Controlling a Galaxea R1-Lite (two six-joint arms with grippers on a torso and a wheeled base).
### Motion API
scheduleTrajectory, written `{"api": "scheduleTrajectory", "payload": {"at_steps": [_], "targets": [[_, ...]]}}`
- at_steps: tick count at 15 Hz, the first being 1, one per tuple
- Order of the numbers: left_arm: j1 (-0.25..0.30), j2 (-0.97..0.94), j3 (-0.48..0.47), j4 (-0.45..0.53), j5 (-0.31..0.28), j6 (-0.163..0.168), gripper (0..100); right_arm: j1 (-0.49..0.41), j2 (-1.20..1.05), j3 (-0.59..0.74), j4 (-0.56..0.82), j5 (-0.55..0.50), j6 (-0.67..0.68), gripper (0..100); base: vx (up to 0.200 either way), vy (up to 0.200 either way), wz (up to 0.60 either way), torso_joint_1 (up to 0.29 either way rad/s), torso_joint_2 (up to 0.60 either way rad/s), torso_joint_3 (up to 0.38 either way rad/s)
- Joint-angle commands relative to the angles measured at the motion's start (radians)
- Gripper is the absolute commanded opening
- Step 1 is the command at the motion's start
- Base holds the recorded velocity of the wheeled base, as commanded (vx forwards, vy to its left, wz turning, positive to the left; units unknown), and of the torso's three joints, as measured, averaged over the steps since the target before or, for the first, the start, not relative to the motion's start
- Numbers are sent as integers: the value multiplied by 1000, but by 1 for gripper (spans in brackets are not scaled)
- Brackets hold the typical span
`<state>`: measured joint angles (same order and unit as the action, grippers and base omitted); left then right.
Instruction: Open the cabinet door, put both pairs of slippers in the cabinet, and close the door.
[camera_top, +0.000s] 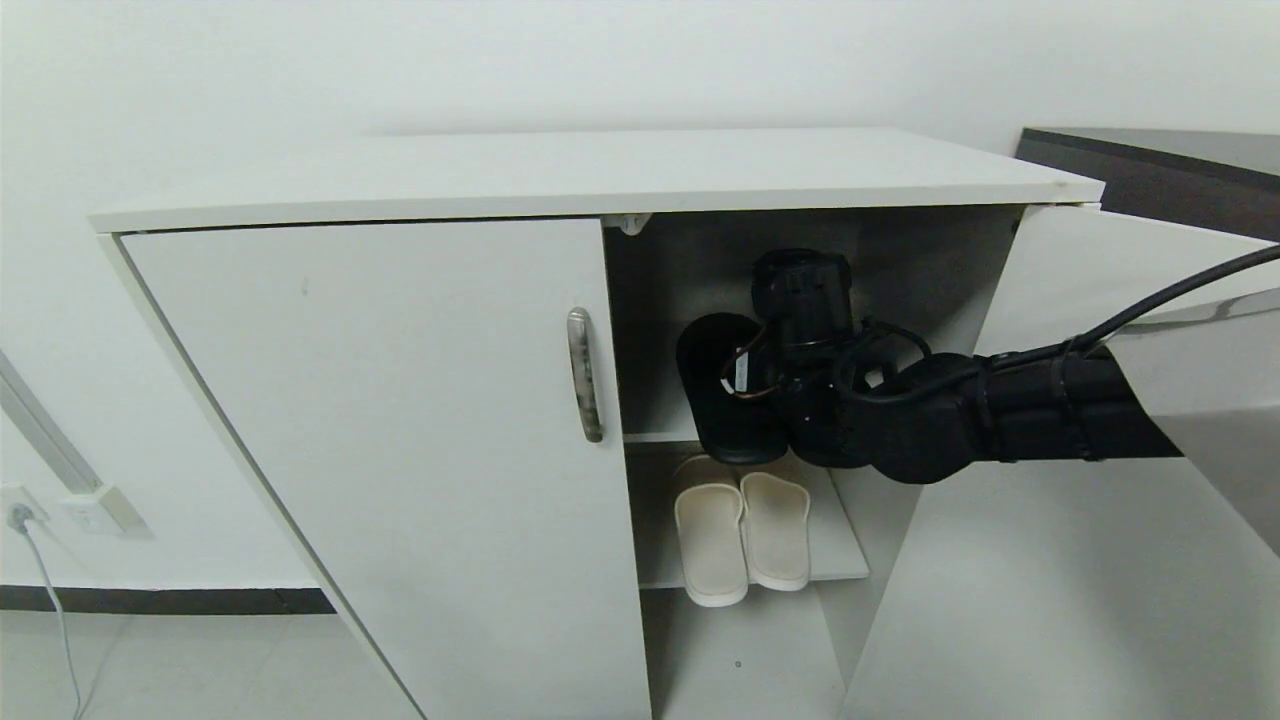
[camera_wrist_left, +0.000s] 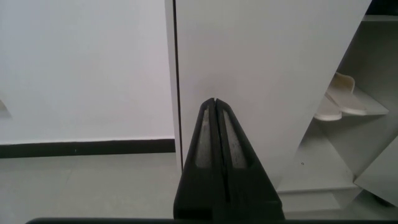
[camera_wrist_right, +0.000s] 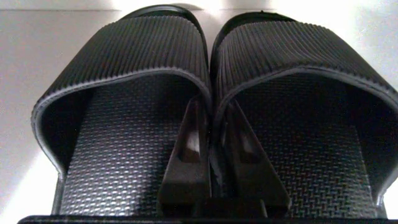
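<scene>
your right gripper pinches the pair of black ribbed rubber slippers by their touching inner straps, inside the white cabinet; likely light, bendy, grippy. left gripper pressed together, empty.

Door open, black slippers above cream slippers

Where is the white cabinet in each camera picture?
Head view: cabinet centre, right door open.
Left wrist view: its shut door straight ahead.
Right wrist view: its pale inside behind the black slippers.
Shared landmark: white slippers on the shelf, head and left wrist views.
</scene>
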<state>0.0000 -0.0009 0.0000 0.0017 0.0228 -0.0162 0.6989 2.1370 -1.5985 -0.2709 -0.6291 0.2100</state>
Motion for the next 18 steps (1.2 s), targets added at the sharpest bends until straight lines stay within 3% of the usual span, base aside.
{"api": "scheduleTrajectory", "payload": {"at_steps": [1, 9, 18], "targets": [[0, 1, 0, 0, 2, -1, 0, 1, 3, 0, 1, 2, 0, 100, 0, 0, 0, 0, 0, 0], [0, 1, 0, 0, 2, -1, 0, 51, -137, 141, -2, -11, 0, 100, 0, 0, 0, 0, 0, 0], [0, 1, 0, 0, 2, -1, 0, 202, -508, 600, -93, -14, 28, 100, 0, 0, 0, 0, 0, 0]]}}
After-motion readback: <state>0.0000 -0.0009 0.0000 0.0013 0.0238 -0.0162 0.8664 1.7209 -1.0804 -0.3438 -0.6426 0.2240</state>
